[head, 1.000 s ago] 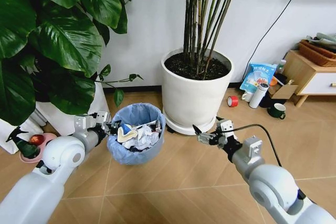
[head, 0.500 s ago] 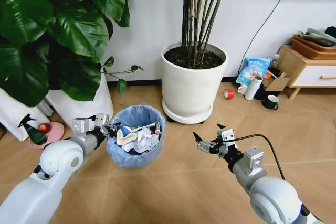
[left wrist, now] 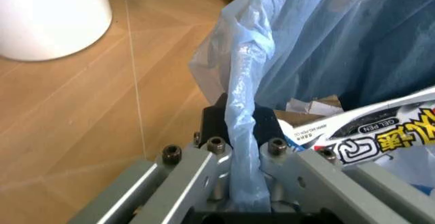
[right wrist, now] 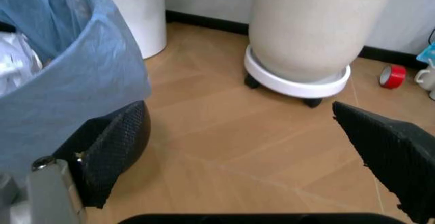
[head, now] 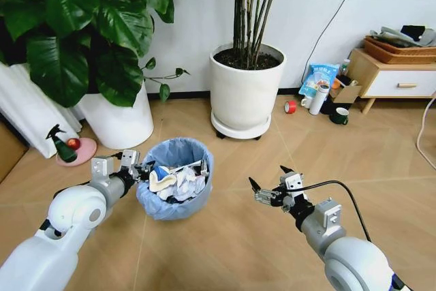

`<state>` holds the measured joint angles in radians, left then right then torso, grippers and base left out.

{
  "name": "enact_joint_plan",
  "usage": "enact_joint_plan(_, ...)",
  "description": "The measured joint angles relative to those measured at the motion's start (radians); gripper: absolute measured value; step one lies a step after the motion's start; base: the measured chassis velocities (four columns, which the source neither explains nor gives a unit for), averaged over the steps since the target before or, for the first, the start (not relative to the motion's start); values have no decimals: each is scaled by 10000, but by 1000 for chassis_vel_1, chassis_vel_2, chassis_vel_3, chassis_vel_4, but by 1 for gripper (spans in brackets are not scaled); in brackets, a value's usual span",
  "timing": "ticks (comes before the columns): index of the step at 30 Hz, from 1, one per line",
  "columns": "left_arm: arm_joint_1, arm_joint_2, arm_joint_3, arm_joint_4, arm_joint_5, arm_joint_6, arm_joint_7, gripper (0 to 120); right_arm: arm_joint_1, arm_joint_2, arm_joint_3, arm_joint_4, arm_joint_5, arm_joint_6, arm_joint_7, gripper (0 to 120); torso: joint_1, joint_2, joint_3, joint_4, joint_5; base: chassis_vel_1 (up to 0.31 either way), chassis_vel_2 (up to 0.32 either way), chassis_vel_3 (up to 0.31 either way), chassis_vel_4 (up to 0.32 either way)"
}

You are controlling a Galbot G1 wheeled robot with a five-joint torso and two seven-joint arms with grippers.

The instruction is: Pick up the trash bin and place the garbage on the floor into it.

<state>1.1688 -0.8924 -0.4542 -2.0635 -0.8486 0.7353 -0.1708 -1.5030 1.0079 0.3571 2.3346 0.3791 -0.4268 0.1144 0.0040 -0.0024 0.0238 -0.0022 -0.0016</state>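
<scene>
Evidently the left gripper point(head: 138, 167) has its fingers pinched on the trash bin point(head: 176, 177) rim and blue liner — a hold for carrying it. Beside the bin, the right gripper point(head: 267, 185) hovers over the floor point(head: 225, 236) — fingers spread, empty.

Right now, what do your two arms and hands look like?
Both arms have smooth white rounded shells with grey metal wrist blocks. The left hand is silver metal with bolt heads and black fingertips. The right hand has black textured finger pads, and a thin black cable loops from it.
</scene>
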Motion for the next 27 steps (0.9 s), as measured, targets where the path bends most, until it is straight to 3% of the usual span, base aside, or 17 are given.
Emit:
enact_joint_plan(11,258,121,-415,-73,32,0,76,0,-81,-70,39,-4,-31,28,2,100,0,0,-1,-1,12,270,-228,-288,235)
enact_joint_plan(17,258,163,-437,-73,-1,0,91,0,-200,-40,50,-4,-149,54,-13,100,1,0,1,1,-5,282,-224,-285,227)
enact_joint_plan(19,257,165,-437,-83,-21,0,87,0,-253,-25,43,-5,-179,66,-18,100,0,0,0,-4,20,311,-224,-291,237)
enact_joint_plan(22,270,166,-433,-84,-29,-1,88,0,-274,-15,55,0,-198,96,-18,100,1,-1,3,-1,-1,307,-236,-333,232)
enact_joint_plan(27,282,187,-426,-69,-32,0,87,0,-338,3,83,-6,-238,152,-19,100,1,-1,2,0,12,325,-220,-307,246)
